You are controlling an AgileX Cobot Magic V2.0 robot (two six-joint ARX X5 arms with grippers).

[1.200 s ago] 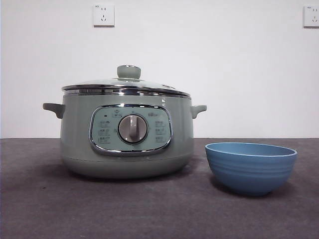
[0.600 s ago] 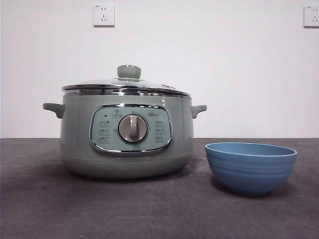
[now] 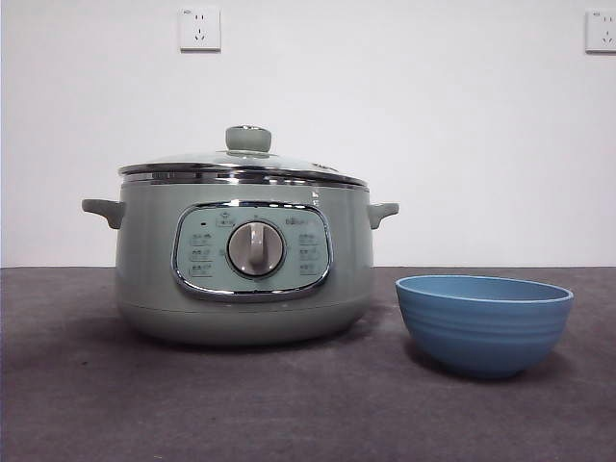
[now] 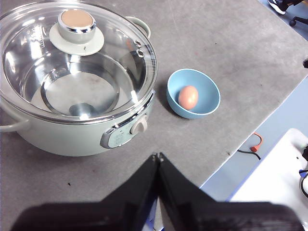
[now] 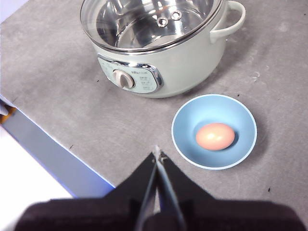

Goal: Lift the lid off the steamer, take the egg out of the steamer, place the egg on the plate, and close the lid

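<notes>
The left gripper (image 4: 158, 156) hangs high above the grey table (image 4: 269, 67) with its two black jaws pressed together on nothing, well apart from everything below it. The right gripper (image 5: 158, 155) is the same: jaws closed against each other, empty, raised over the table's near edge.

Below them, the small reddish-tan oval egg (image 5: 215, 136) lies in the bottom of the deep round blue bowl that serves as the plate (image 5: 185, 139), which stands just beside the large round pale sage-green electric steamer (image 5: 183, 67), on its dial side. The shallow-domed clear glass lid (image 4: 96, 62), with steel rim and sage-green knob (image 4: 76, 22), sits squarely on the steamer's rim; through the glass only the bare steel pan shows.

Across the last second the level front view shows nothing shifting: steamer (image 3: 241, 289), lid (image 3: 241, 164) and plate (image 3: 484, 327) hold the same places, and no arm enters that view.

That stillness, with both arms withdrawn and empty, suggests every step is finished: egg out, on the plate, lid closed. Nothing appears left to do.
</notes>
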